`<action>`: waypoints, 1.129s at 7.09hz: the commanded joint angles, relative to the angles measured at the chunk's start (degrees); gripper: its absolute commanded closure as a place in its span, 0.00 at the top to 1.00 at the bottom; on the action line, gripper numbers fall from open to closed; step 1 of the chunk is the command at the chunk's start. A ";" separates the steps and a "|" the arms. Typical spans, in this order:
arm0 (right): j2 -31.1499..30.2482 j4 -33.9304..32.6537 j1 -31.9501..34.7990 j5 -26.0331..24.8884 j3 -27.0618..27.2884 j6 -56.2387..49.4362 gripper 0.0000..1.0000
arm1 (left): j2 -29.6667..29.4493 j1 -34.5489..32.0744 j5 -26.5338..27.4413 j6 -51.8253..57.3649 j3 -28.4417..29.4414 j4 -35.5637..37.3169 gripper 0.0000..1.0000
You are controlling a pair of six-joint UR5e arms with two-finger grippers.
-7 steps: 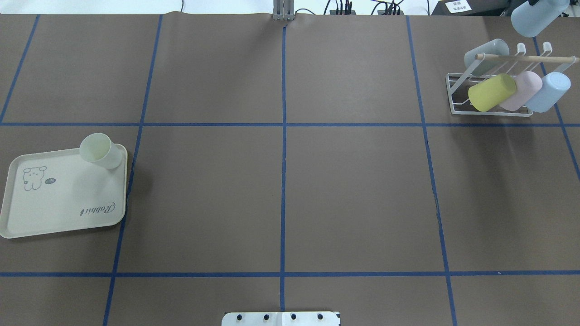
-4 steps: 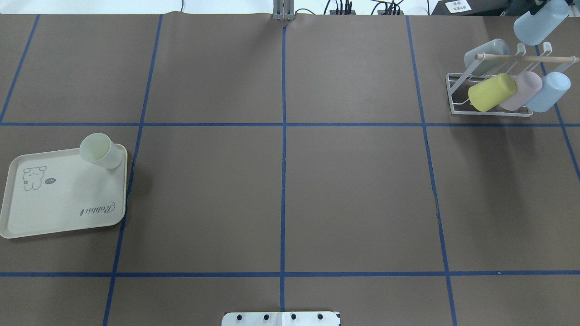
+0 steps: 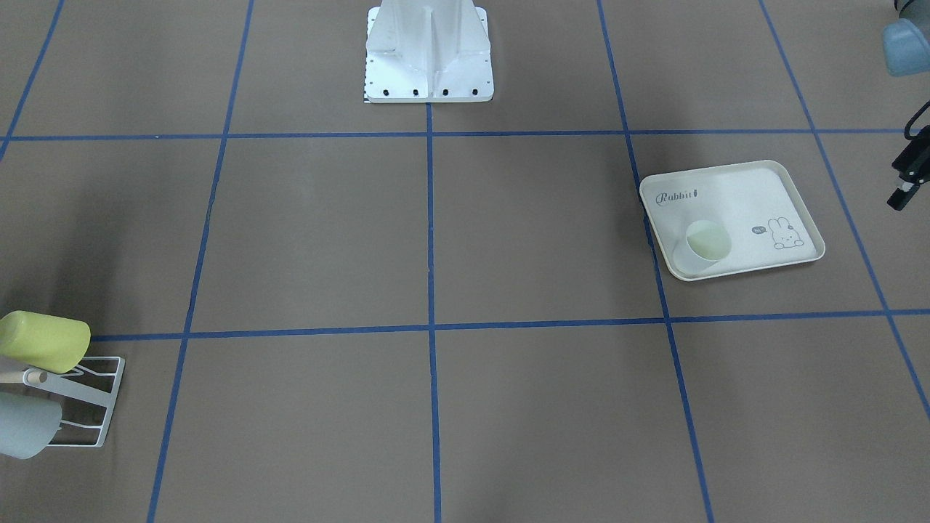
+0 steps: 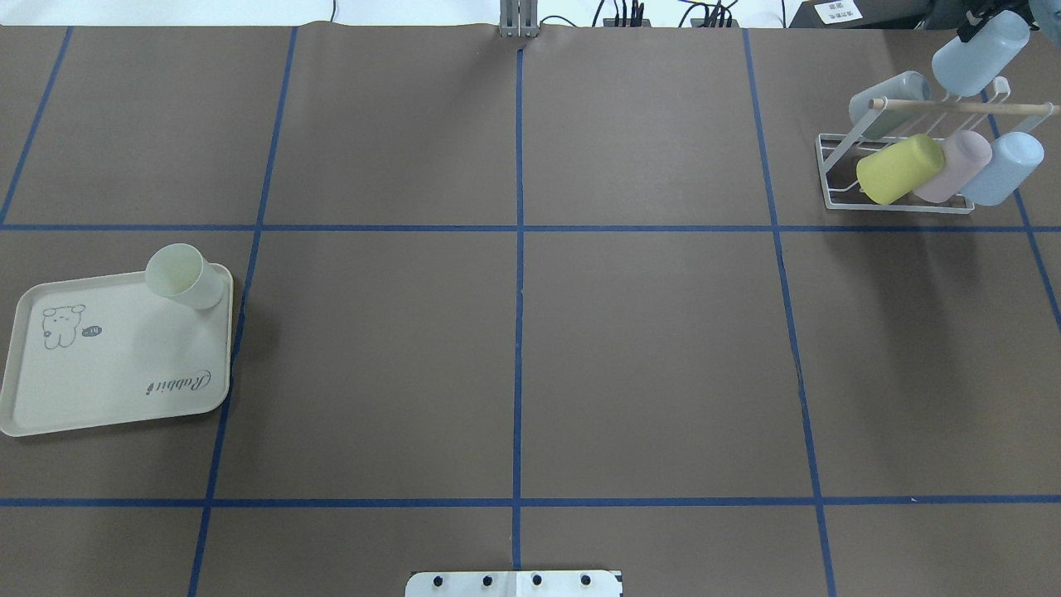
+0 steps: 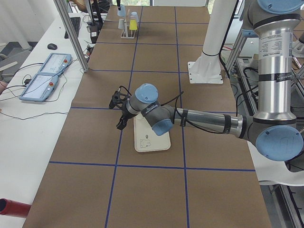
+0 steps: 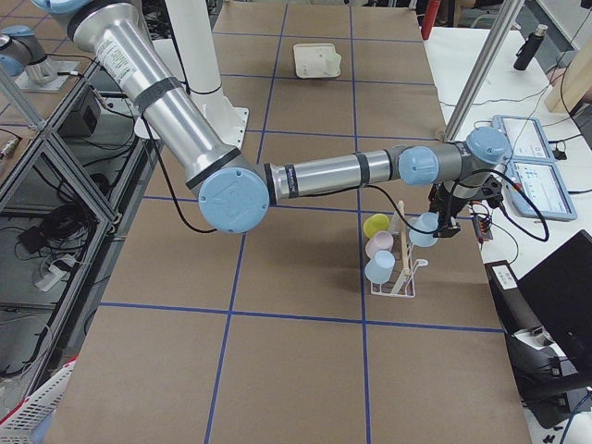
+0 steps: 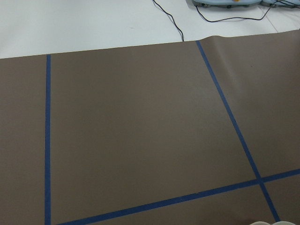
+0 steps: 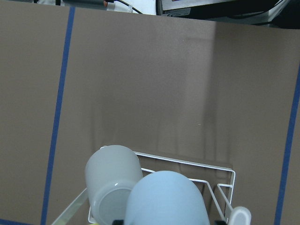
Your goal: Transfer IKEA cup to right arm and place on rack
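My right gripper (image 6: 442, 225) is shut on a light blue IKEA cup (image 4: 980, 51) and holds it tilted just above the back prongs of the white wire rack (image 4: 835, 178) with its wooden dowel (image 4: 961, 105). The cup fills the bottom of the right wrist view (image 8: 166, 199). A grey-green cup (image 4: 887, 98), a yellow cup (image 4: 899, 170), a pink cup (image 4: 955, 164) and another light blue cup (image 4: 1005, 167) hang on the rack. My left gripper (image 3: 904, 181) hovers open and empty beside the tray, off the overhead view's left edge.
A cream rabbit-print tray (image 4: 108, 373) lies at the left with a pale cup (image 4: 184, 275) upright in its far right corner. The robot base plate (image 4: 514, 583) is at the near middle. Blue tape lines grid the brown table.
The held light blue cup has moved slightly down and left, closer to the rack's dowel and back prongs. The tray and its cup have not moved.
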 commanded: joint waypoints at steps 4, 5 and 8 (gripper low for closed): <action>-0.32 0.30 -0.89 -1.29 -1.03 0.08 0.20 | -0.04 0.12 0.16 -0.16 -0.35 0.00 1.00; -0.41 0.30 -1.07 -1.55 -1.38 0.08 0.20 | -0.04 0.12 0.16 -0.16 -0.35 0.00 1.00; -0.50 0.38 -1.33 -1.73 -2.09 0.08 0.20 | -0.12 0.12 0.16 -0.25 -0.35 0.00 1.00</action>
